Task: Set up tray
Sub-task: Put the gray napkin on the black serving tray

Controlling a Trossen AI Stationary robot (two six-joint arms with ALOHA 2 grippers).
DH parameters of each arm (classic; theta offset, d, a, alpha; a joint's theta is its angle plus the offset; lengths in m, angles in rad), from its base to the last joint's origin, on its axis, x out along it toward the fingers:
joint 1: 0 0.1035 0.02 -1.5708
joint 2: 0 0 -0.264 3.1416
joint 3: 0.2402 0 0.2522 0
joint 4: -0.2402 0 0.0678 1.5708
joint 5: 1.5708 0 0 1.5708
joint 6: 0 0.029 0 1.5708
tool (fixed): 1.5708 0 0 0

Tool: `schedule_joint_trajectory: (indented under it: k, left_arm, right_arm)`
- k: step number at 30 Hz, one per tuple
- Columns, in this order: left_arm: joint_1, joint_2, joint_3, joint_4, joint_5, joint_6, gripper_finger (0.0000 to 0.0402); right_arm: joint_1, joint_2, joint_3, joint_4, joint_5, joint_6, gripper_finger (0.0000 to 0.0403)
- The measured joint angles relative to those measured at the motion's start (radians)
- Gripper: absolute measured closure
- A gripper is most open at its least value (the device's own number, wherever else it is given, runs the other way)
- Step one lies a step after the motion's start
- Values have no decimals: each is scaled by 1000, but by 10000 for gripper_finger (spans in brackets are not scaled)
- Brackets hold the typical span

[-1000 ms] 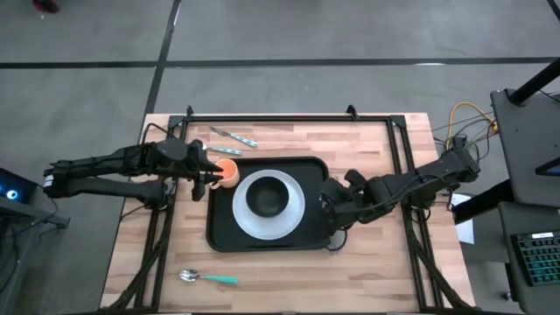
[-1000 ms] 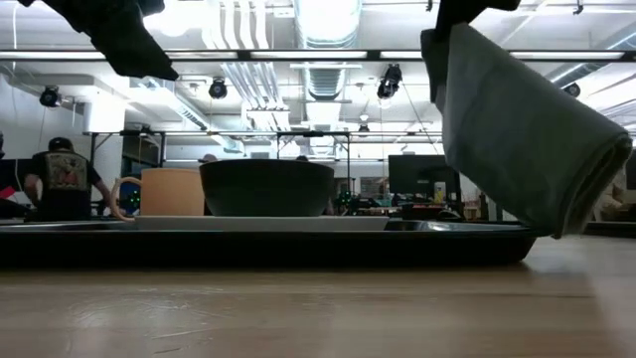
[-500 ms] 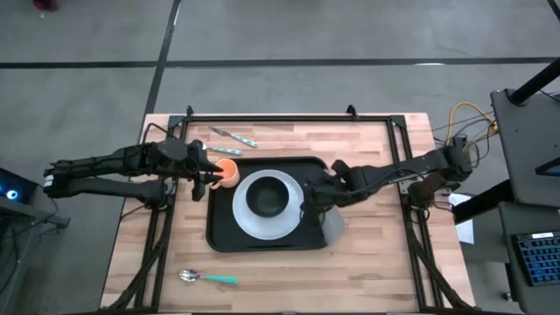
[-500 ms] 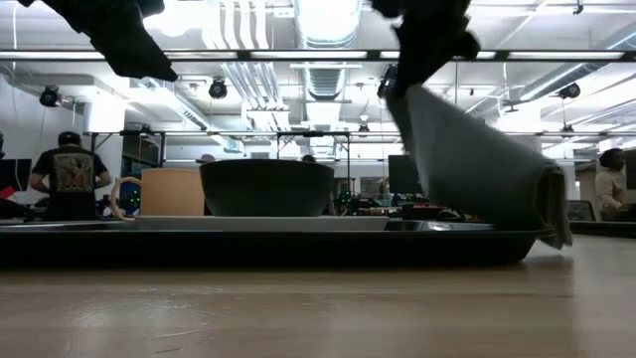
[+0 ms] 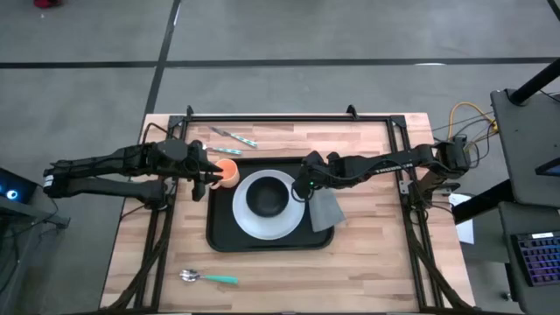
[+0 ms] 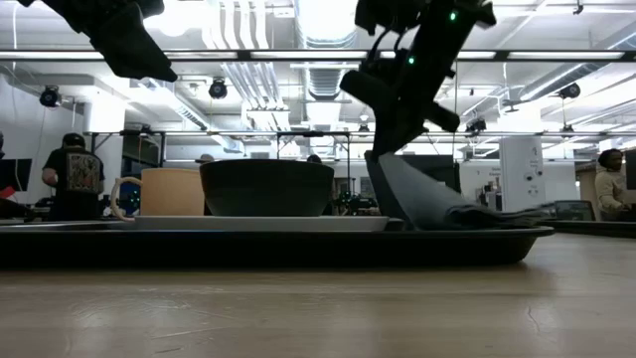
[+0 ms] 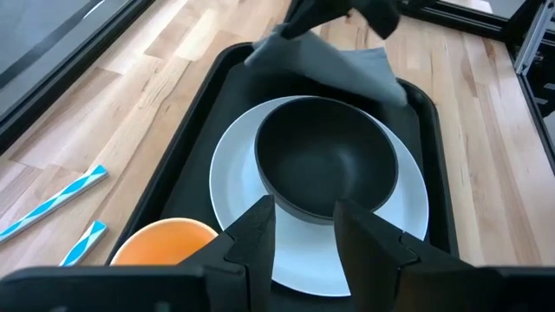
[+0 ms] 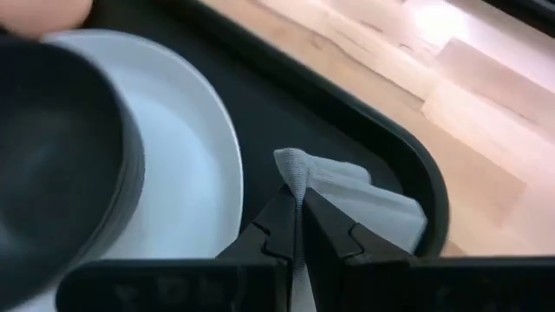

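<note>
The black tray [image 5: 219, 232] lies mid-table and carries a white plate [image 5: 296, 219] with a dark bowl [image 5: 267, 199] and an orange cup [image 5: 227, 171] in its far left corner. My right gripper [image 5: 308, 185] is over the tray's right part, beside the plate, shut on the grey folded napkin [image 5: 325, 212]. My left gripper [image 5: 208, 178] hangs open just left of the cup, raised above it [image 6: 119, 45], touching nothing. My right gripper pinches a raised folded edge of the napkin [image 8: 293, 166] between its two fingertips [image 8: 279, 227], coming from above and slanting in from the table's right. That end stands up [image 6: 393, 184], while the rest of the napkin [image 6: 487, 213] lies flat on the tray's right part, reaching the rim.
A spoon with a teal handle [image 5: 208, 278] lies near the table's near edge, left of centre. Two blue-striped utensils [image 5: 232, 137] lie by the far edge, behind the tray. Bare wood shows right of the tray [image 5: 372, 236]. People stand in the room beyond the table.
My right gripper has carried the napkin from beyond the tray's right edge toward the left, over the tray, and moved down. The napkin, which was hanging clear below the fingers, now lies across the tray's right part with only its held end raised.
</note>
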Motion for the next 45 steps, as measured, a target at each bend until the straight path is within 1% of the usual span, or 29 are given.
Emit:
schedule_joint_trajectory:
  k: [4, 7, 10, 13, 17, 26, 28, 30, 33, 37, 40, 45]
  left_arm:
    - [0, 0, 0, 0, 0, 1, 300]
    - [0, 0, 0, -1, 0, 2, 300]
    - [0, 0, 0, -5, 0, 2, 300]
    - [0, 0, 0, -5, 0, 2, 300]
    - [0, 0, 0, -5, 0, 2, 300]
    - [0, 0, 0, -5, 4, 2, 300]
    - [0, 0, 0, -7, 6, 2, 300]
    - [0, 0, 0, -14, 6, 2, 300]
    - [0, 0, 0, -17, 6, 2, 300]
    - [0, 0, -3, -18, 6, 2, 300]
    - [0, 0, -4, -18, 5, 2, 300]
    - [0, 0, -6, -18, 5, 2, 300]
  right_arm:
    - [-31, 2, -55, 81, -7, 32, 395]
    - [-46, 5, -93, 119, -39, 40, 395]
    - [-49, 5, -127, 169, -48, 0, 394]
    - [-48, 4, -135, 170, -56, -28, 388]
    - [-51, 3, -130, 171, -91, -59, 358]
    - [-48, 3, -52, 159, -105, -166, 262]
    - [-40, 1, -43, 112, -105, -147, 247]
    - [-26, 1, -55, 72, -105, -87, 238]
    - [13, 1, -113, 54, -106, -42, 235]
    - [81, 1, -160, 58, -118, 36, 246]
    - [117, 1, -175, 59, -120, 47, 262]
    - [123, 1, -211, 57, -128, 90, 298]
